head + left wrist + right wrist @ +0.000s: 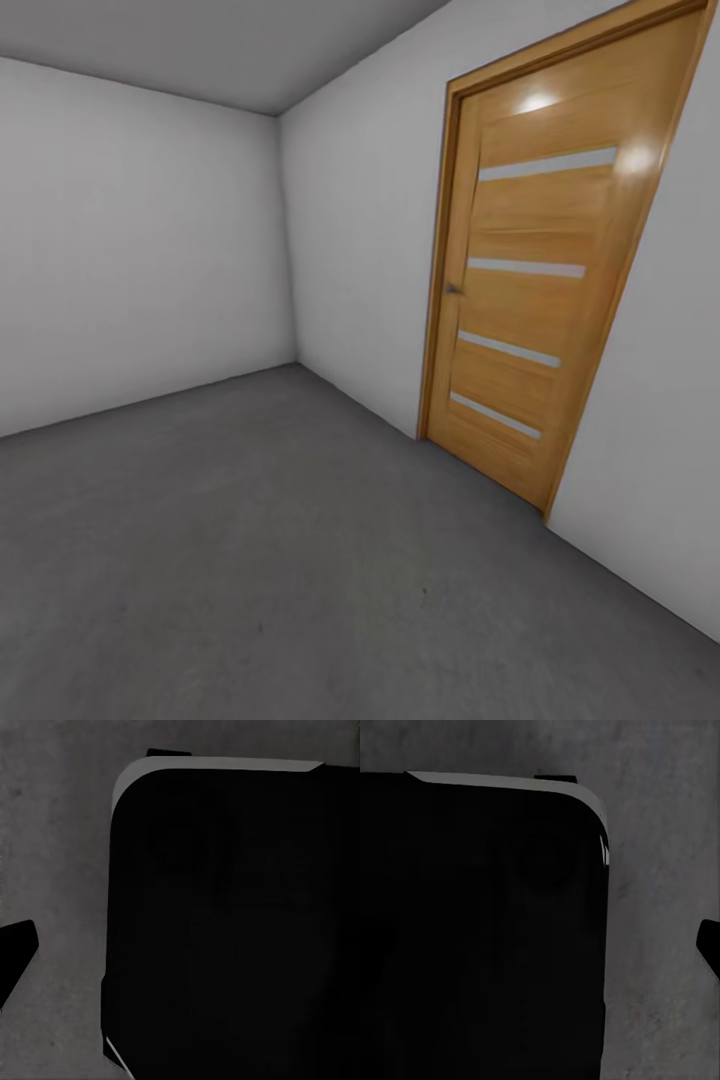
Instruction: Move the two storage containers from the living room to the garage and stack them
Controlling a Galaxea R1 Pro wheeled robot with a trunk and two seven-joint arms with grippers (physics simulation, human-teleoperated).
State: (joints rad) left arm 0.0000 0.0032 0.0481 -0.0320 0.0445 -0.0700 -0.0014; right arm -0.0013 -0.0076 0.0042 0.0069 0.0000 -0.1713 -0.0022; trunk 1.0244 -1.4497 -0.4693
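Note:
I am in the garage, facing a corner of plain pale grey walls (130,250) above the dark grey concrete floor (250,560). The two storage containers and the living room are out of view. The left wrist view looks down at the floor (52,870), with one black fingertip (15,956) at the frame's edge. In the right wrist view another black fingertip (711,949) pokes in over the floor (660,870). Neither view shows how the jaws stand.
A shut wooden door (540,270) with pale horizontal strips and a small handle (452,289) stands in the right wall. My black rounded base (240,922) (480,930) fills much of both wrist views. Open concrete stretches ahead toward the far corner.

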